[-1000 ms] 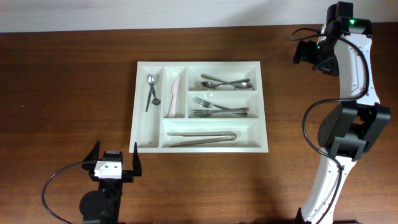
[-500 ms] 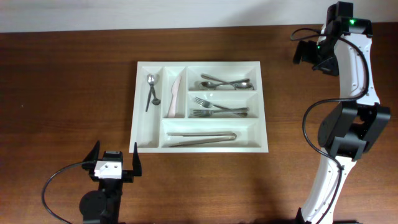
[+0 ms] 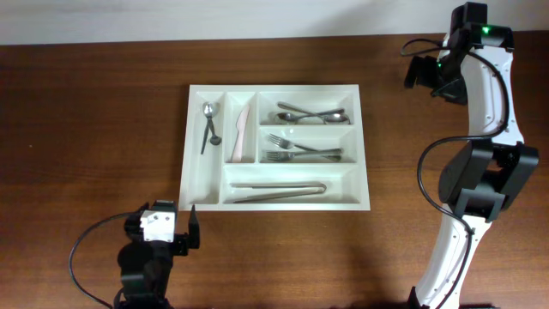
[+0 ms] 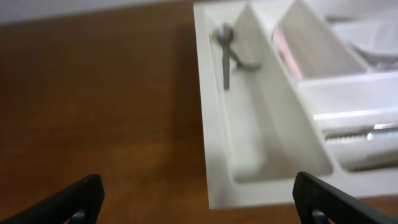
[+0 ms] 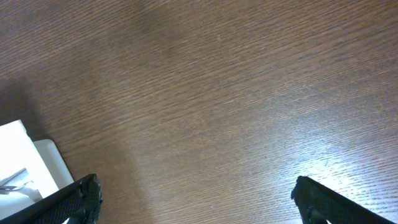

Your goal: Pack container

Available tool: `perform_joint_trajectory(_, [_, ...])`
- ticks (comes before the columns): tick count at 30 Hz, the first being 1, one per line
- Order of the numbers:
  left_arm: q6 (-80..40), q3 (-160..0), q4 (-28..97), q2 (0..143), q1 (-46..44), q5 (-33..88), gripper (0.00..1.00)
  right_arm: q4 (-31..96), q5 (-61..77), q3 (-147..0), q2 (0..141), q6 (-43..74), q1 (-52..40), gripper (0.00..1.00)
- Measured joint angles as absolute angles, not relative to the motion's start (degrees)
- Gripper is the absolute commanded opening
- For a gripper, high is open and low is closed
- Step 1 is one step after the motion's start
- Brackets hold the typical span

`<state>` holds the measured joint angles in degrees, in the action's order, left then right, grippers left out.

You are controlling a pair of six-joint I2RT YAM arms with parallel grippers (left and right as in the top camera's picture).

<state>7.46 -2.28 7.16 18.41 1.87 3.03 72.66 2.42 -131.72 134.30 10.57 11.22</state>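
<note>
The white cutlery tray [image 3: 369,146] lies in the middle of the table. Its two narrow upright compartments hold two small spoons [image 3: 208,125] and a pale pink knife [image 3: 241,130]. The three long compartments hold spoons [image 3: 310,114], forks [image 3: 300,149] and tongs [image 3: 279,190]. My left gripper [image 3: 161,230] is open and empty, just off the tray's near left corner; its wrist view shows the tray [image 4: 214,168] and the small spoons [image 4: 226,53]. My right gripper [image 3: 420,73] is open and empty, held high at the far right, over bare wood; a tray corner [image 5: 25,158] shows in its view.
The right arm's white base and cable [image 3: 480,172] stand at the table's right side. A pale wall strip [image 3: 214,17] runs along the far edge.
My left gripper has turned and shifted right toward the tray's near left corner. The right arm and the tray's contents have not moved.
</note>
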Motion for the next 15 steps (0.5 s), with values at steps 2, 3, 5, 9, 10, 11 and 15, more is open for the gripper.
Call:
perform_joint_trajectory(2, [7.5, -2.3, 7.2, 20.1, 1.9, 2.9, 0.99, 72.7, 2.4, -131.7, 134.3, 10.6, 11.2, 0.99])
perform_joint_trajectory(3, [7.5, -2.3, 7.2, 20.6, 1.9, 2.8, 0.99, 72.7, 2.4, -131.7, 134.3, 10.6, 11.2, 0.99])
perform_joint_trajectory(5, [7.5, -2.3, 7.2, 20.9, 1.9, 2.7, 0.99, 72.7, 2.4, -131.7, 134.3, 10.6, 11.2, 0.99])
perform_joint_trajectory(9, [7.5, -2.2, 7.2, 17.9, 1.9, 2.6, 0.99, 72.7, 2.4, -131.7, 134.3, 10.6, 11.2, 0.99])
perform_joint_trajectory(10, [7.5, -2.2, 7.2, 16.2, 1.9, 2.6, 0.99, 72.7, 2.4, -131.7, 134.3, 10.6, 11.2, 0.99])
perform_joint_trajectory(11, [7.5, -2.2, 7.3, 14.6, 1.9, 2.6, 0.99, 72.6, 2.4, -131.7, 134.3, 10.6, 11.2, 0.99])
perform_joint_trajectory(15, [7.5, -2.2, 7.1, 6.0, 1.9, 2.5, 0.99, 72.7, 2.4, -131.7, 134.3, 10.6, 11.2, 0.99])
